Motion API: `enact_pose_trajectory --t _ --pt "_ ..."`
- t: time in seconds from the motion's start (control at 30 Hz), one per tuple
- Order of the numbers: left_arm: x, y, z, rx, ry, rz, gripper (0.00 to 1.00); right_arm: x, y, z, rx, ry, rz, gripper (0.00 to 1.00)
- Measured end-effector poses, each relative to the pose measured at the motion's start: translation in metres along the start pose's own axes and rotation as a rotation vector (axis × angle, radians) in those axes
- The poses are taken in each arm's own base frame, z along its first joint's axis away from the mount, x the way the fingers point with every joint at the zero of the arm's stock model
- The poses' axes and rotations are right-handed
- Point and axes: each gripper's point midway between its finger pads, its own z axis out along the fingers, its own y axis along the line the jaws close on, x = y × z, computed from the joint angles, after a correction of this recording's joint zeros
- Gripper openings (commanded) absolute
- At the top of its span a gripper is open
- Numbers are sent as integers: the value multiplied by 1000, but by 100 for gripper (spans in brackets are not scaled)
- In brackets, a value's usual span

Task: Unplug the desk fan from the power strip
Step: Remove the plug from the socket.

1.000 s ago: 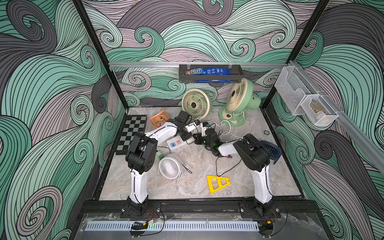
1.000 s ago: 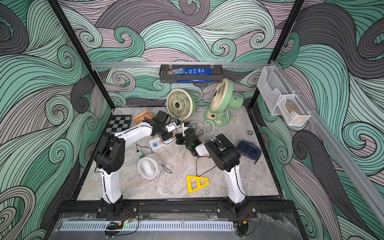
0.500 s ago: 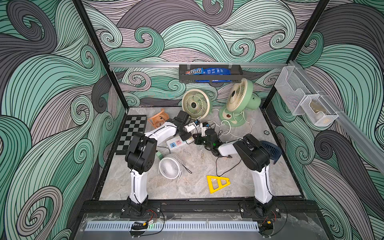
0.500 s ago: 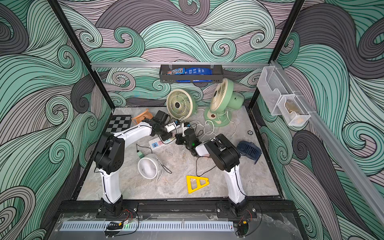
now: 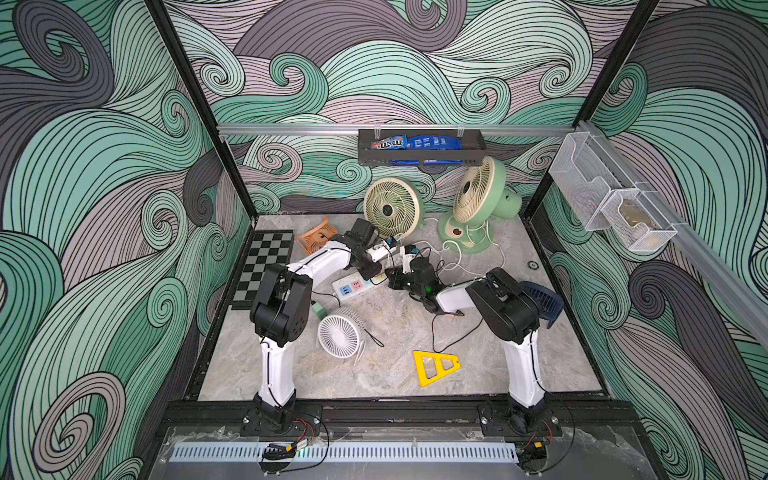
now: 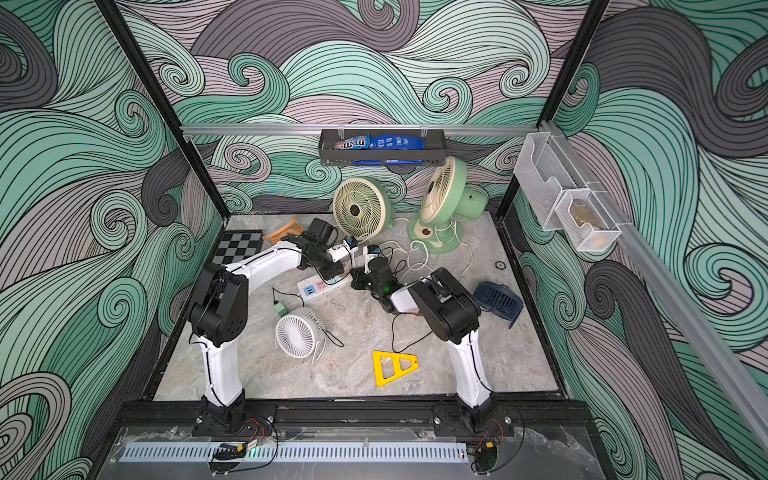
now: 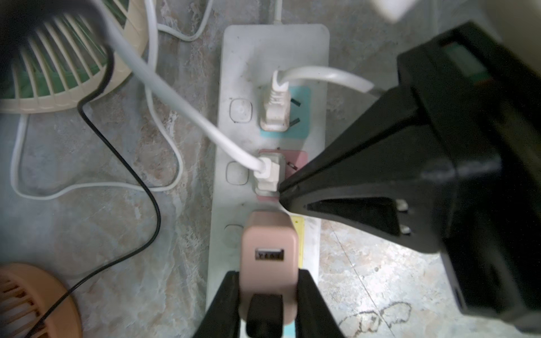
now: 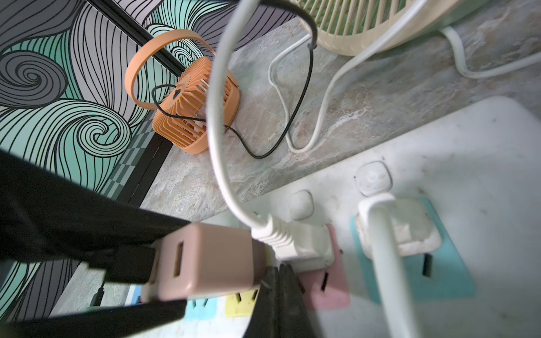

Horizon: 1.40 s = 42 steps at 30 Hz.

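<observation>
**Entry: power strip, one adapter under grip**

- power strip (image 7: 243,58): white bar with pastel sockets. It lay flat on the marble tabletop (image 5: 395,316) toward the back, in front of the cream fan (image 5: 390,208), with both arms reaching over it from either side. In both top views only one end showed, and the wrists covered the rest.
- pink USB adapter (image 7: 269,234): stood over the yellow socket, its upper port empty. Whether its prongs were fully seated could not be told.
- left gripper (image 7: 268,275): fingers clamped on the two flanks of the pink USB adapter. The hold was on the body rather than on any cord, presumably so that a pull would run straight out of the socket.
- right gripper (image 8: 276,275): jaws closed together on nothing, forming one blunt point. That point appeared to rest on the strip's face just beside the white plug (image 7: 268,172) in the pink socket. Its judged purpose was to pin the light bar down (otherwise the bar would likely lift with the adapter).
- second white plug (image 7: 275,108): sat in the blue socket with no gripper on it. Both white cords ran off toward the larger fans.
- orange fan (image 8: 193,117): stood near the strip, trailing a black cable (image 7: 159,218). Which fan the adapter fed could not be traced.
- status: extraction was the step in hand and was not judged complete.
</observation>
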Motion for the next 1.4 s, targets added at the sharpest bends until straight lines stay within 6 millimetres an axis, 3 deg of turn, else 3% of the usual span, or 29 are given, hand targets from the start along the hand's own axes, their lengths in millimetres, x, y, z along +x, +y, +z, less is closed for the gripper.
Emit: enact_pose_trajectory --t 0.13,0.43,0.7,0.9,1.2,1.4 --pt "-1 0 -1 -58 9 42 0 0 0 0 -3 2 0 5" --pt "1 7 -2 42 15 -66 0 0 1 0 -3 2 0 5" --pt "-1 0 -1 -59 15 38 0 1 0 0 -3 2 0 5" --pt "0 9 -4 3 17 -61 0 1 1 0 -3 2 -1 5" --pt "-1 -1 -3 -56 16 20 0 1 1 0 -1 1 -2 5" --pt "0 9 -5 -13 16 -57 0 2 2 0 -2 2 -3 5"
